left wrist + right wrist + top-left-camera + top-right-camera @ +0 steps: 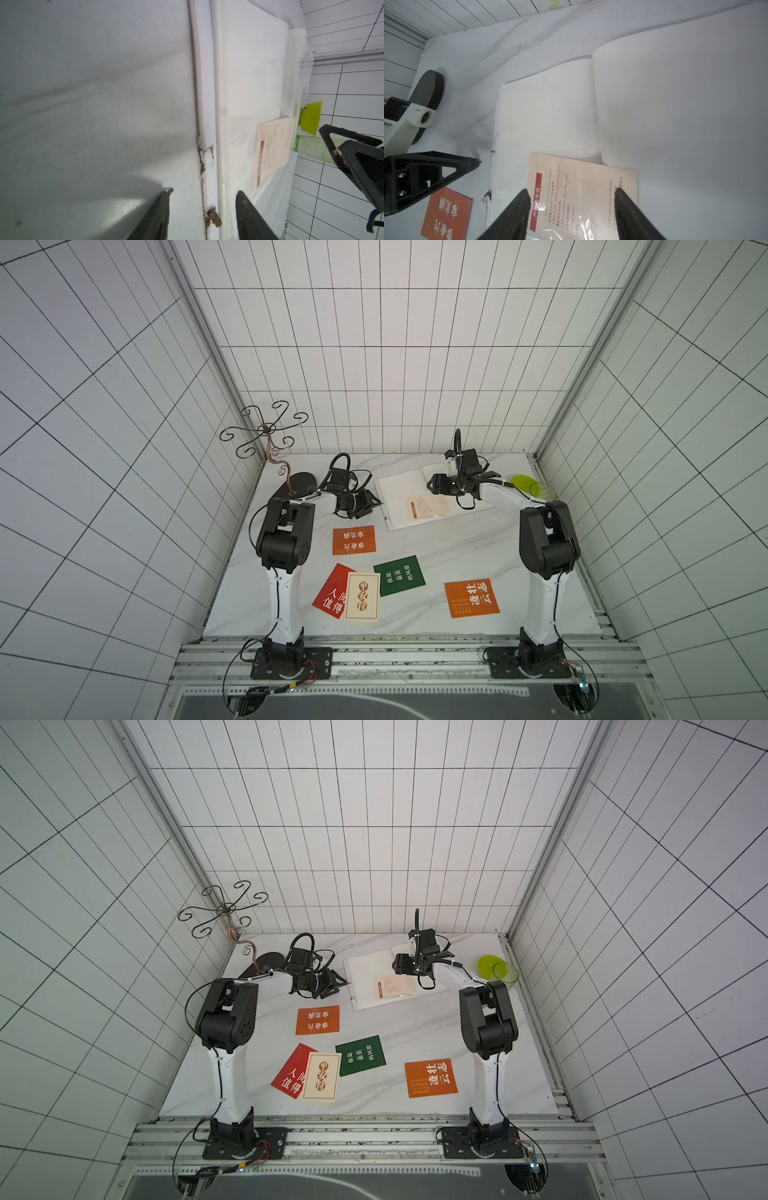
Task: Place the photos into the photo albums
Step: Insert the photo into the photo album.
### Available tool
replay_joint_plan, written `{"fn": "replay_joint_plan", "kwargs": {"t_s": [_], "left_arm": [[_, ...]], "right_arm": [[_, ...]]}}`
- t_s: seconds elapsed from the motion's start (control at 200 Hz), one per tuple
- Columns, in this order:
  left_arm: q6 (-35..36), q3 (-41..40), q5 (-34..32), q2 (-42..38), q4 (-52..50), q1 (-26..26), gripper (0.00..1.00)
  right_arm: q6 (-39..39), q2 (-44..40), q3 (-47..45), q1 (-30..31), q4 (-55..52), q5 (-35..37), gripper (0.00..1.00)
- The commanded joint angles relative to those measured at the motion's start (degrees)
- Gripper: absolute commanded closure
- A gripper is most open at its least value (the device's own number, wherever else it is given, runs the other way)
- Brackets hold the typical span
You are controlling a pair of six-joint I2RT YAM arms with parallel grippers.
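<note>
Well, the photo album [409, 499] lies open on the marble-patterned table [436, 547], in the upper middle of both top views, with its white pages facing up. One cream photo [428, 506], with a red strip and fine print, lies on those pages near their lower edge, across the fold. In the right wrist view a glossy clear film [583, 224] covers its near corner. The right fingers [521, 204] hover over that photo, spread apart on either side of it and pinching nothing. The left fingers [246, 209] are parted too, with nothing held; only the album's torn pinkish cover edge shows below the gap. In both top views they sit just beside the album's left edge.

Five more photos lie loose on the table below the album. An orange photo [354, 540] sits just under the left fingers. Lower down is a red photo [330, 593] with a gold-framed cream photo [362, 596] overlapping its right side. A dark green photo [400, 575] is close beside them. A second orange photo [471, 598] lies well apart at the lower right.

At the table's upper right a lime-green bowl [521, 482] and a clear green glass [543, 491] stand together; whether either holds anything I cannot tell. At the upper left a scrolled metal stand [270, 435] rises from a dark oval base [301, 483].
</note>
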Motion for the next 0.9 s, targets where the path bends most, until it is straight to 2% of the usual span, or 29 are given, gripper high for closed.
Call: {"fn": "replay_joint_plan", "kwargs": {"t_s": [0.0,0.155,0.27,0.495,0.57,0.895], "left_arm": [[-0.1,-0.5,-0.8,-1.9,0.9,0.3,0.48],[0.0,-0.6,-0.9,-1.7,0.9,0.3,0.48],[-0.1,-0.6,-0.9,-1.6,0.9,0.3,0.48],[-0.1,-0.6,-1.0,-1.0,0.9,-0.2,0.48],[-0.2,-0.6,-0.9,-0.7,0.9,-0.4,0.48],[-0.2,-0.5,-0.7,0.0,0.9,-0.9,0.48]], "right_arm": [[0.3,-0.2,-1.7,-0.4,0.6,-1.5,0.39],[-0.4,0.7,-0.7,-0.7,-1.3,3.0,0.35],[-0.3,-0.2,-2.2,-2.1,-1.2,4.9,0.37],[-0.2,0.6,-4.6,-4.3,-1.1,3.0,0.46],[-0.2,1.6,-4.8,-4.3,-0.8,0.9,0.53],[0.2,4.6,-5.1,-3.5,-0.2,-1.2,0.56]]}}
